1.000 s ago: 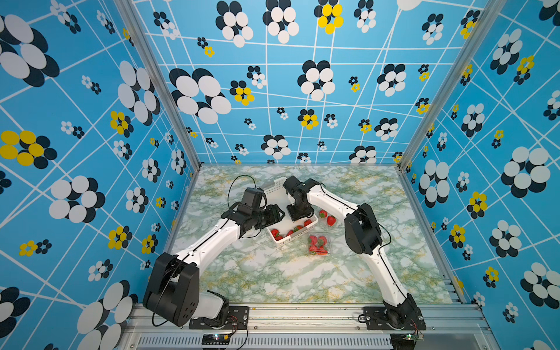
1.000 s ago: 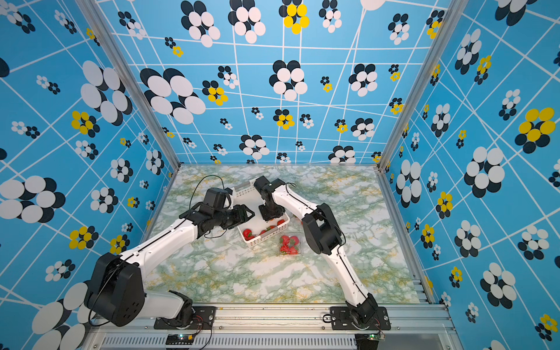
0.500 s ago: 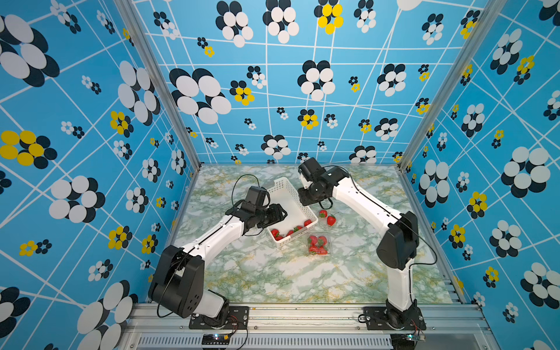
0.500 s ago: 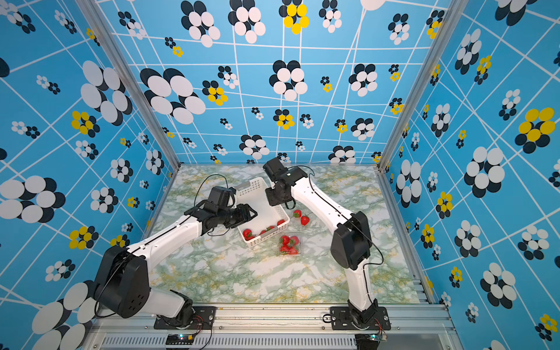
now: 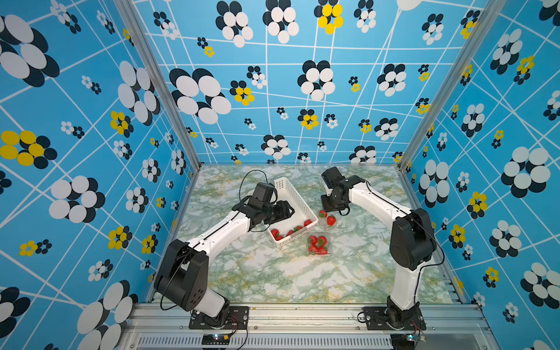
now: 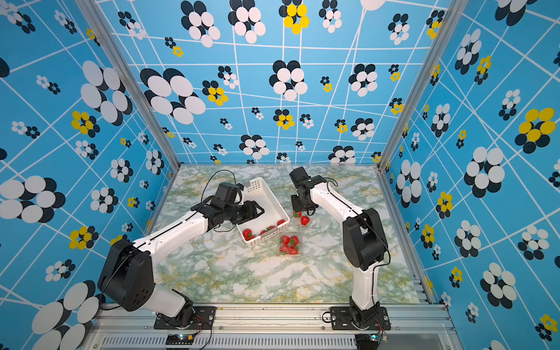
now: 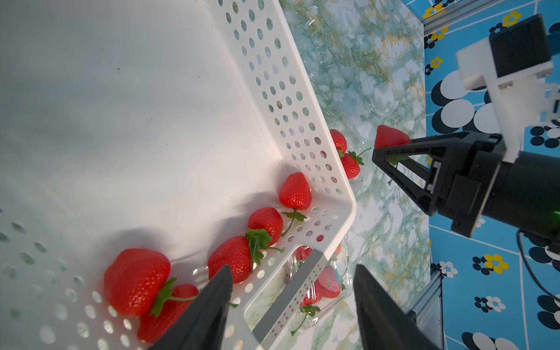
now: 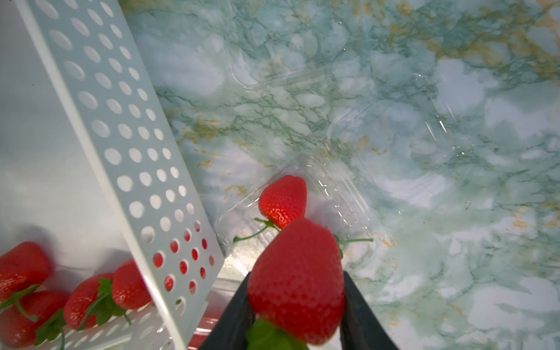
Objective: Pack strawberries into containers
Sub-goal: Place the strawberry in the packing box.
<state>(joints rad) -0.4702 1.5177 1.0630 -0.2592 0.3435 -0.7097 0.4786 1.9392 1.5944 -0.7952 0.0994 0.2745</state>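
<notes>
With the right pincer (image 8: 295,281) pinching a strawberry (image 8: 295,266) above the clear tub (image 8: 342,188) at 3 o'clock of the basket (image 5: 286,186), lower straight and release low beside the two berries inside, without shoving the light tub. Leave the left pincer (image 7: 292,269), spread over the basket berries (image 7: 136,278), out of the way.

The strawberries (image 7: 137,280) are bright red with green caps. The basket (image 7: 121,121) is white, perforated with round holes. The containers (image 8: 342,194) are clear. The surface (image 5: 272,272) is marbled white, green and gold. The walls (image 5: 91,121) are blue with white lines and black, white and yellow flowers
</notes>
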